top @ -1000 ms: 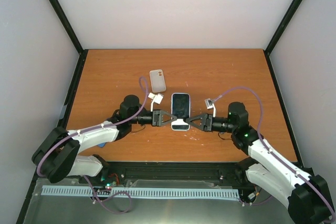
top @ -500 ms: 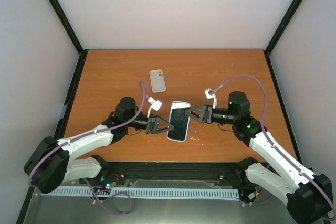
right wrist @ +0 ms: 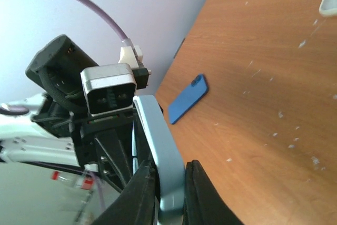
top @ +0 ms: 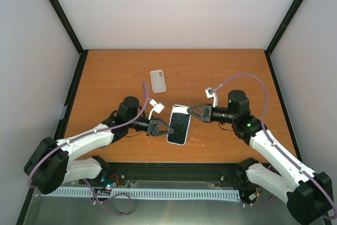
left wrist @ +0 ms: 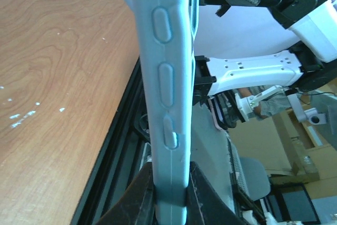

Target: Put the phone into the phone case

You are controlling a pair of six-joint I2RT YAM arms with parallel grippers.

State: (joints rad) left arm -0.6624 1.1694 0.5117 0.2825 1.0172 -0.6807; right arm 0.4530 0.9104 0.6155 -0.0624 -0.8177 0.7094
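Jaws on both arms clench the phone case (left wrist: pixel 160 77) edges; over the last second I've swung it askew, nearer the front of the tabletop (top: pixel 105 72). The phone (top: pixel 179 124) seems seated inside, though I can't confirm that.

Back right: bare table (top: pixel 231 69), wide open.
Back left: white case (top: pixel 158 81) lying flat.
Centre: phone case (left wrist: pixel 163 104) gripped between left gripper (top: pixel 169 128) and right gripper (top: pixel 190 110), no way through.
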